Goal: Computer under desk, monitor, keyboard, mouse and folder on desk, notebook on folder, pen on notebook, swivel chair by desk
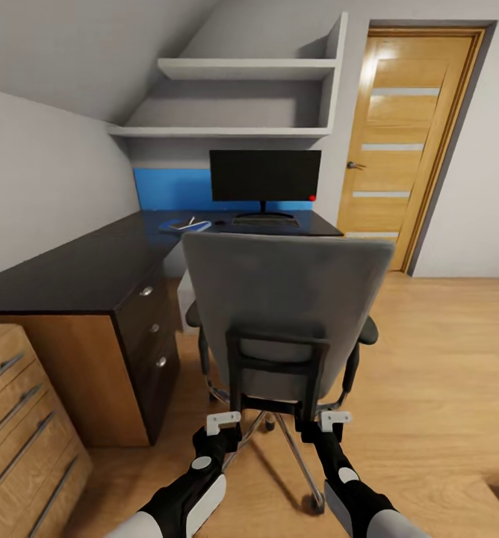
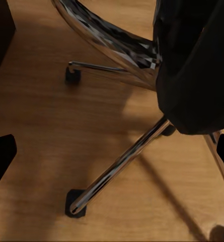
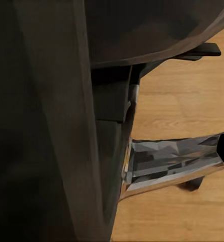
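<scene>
Shelves (image 1: 246,69) above the desk (image 1: 122,250) look bare. The drawer cabinet (image 1: 149,329) under the black top and the wooden drawer unit (image 1: 22,433) at near left are both closed.

Both arms reach forward and low to the base of the chair (image 1: 287,299) backrest. Left gripper (image 1: 223,423) sits at the lower left of the black back frame, right gripper (image 1: 336,419) at the lower right; both close against the frame. Cannot tell whether either is spread or pinching the frame. Left wrist view: chrome star legs (image 2: 117,169) and castors over wood floor (image 2: 41,121), dark fingertips (image 2: 1,156) at the edges, wide apart. Right wrist view: dark chair back up close, chrome leg (image 3: 177,164) behind.

Chair is grey with black armrests, back to the camera, facing the desk, just near of it. Far on the desk: monitor (image 1: 264,175), black with a red dot at lower right, in front of the blue panel (image 1: 171,188). Keyboard (image 1: 265,221) just near of its stand. Mouse (image 1: 219,222) left of the keyboard. Blue folder (image 1: 176,225) left of the mouse, with something pale and thin on it, too small to tell. Wooden door (image 1: 406,142) at far right.
</scene>
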